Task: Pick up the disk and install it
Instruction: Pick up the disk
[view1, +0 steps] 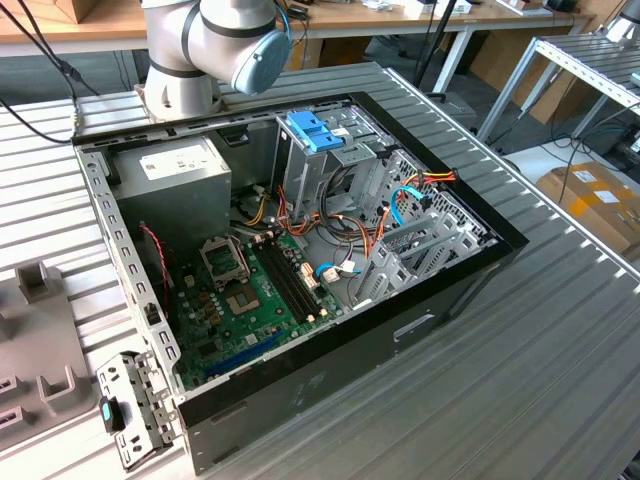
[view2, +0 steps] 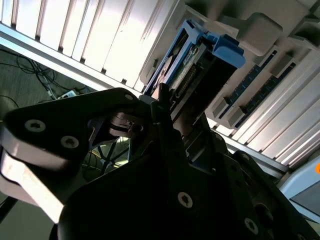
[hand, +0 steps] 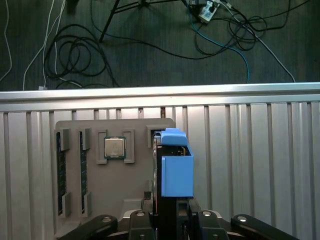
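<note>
First wrist view: gripper (hand: 172, 214) fingers closed snug on disk (hand: 177, 175), held edge-on right over parts tray (hand: 115, 190), beside its CPU (hand: 114, 147). Pick-up step; can't tell if it's clear of tray. Install needs it squared w/ drive cage (view1: 297, 180), away from tray.

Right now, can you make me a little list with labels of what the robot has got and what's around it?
gripper: shut on the disk
disk: hard drive in a blue caddy, standing on edge, above the grey tray
grey tray: holds a processor chip and two memory sticks
computer case: open, on the slatted table, motherboard showing
drive cage: grey, inside the case, blue latch on top
</note>
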